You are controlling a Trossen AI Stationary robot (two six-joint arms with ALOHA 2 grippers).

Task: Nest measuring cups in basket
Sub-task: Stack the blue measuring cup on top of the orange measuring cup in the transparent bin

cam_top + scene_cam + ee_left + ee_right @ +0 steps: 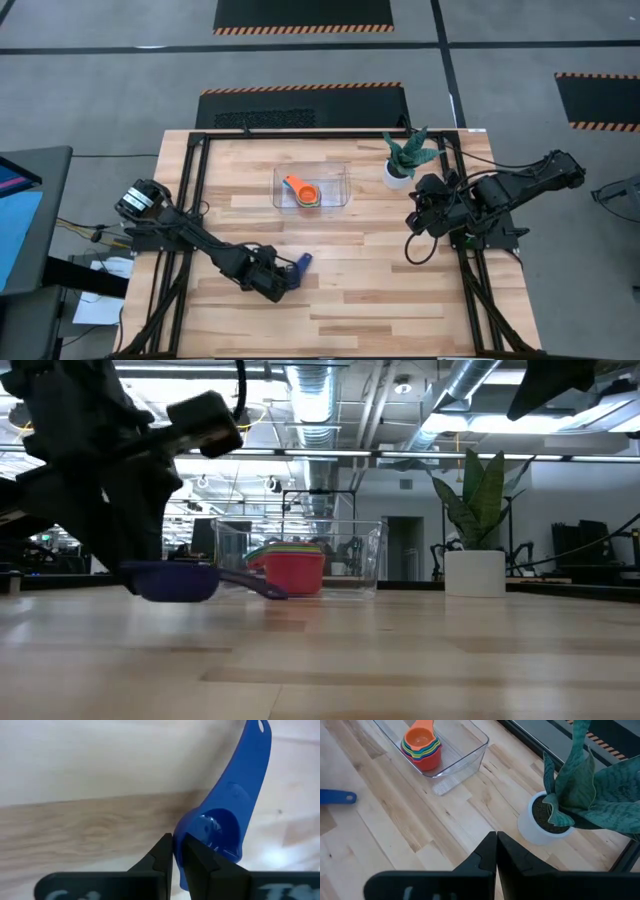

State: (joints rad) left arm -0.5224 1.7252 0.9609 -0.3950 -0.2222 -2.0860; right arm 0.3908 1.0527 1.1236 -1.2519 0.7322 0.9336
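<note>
The left gripper (178,852) has its fingers nearly pressed together, just a thin slit between them, and the near rim of the dark blue cup (220,827) sits right at the tips. They're pinching the rim. That cup is held just above the wooden table (380,290) toward the front left, handle pointing away from the gripper toward the basket, well apart from it.

The right gripper (496,851) has its fingers pressed together with nothing in them, hanging above the table's right side near the white pot with the plant (405,160).

The clear basket (340,185) is at the middle back of the table. Inside it sits a nested stack of cups (421,749), orange on top and red on the outside at the bottom, with yellow, green and bluish rims showing in between.
</note>
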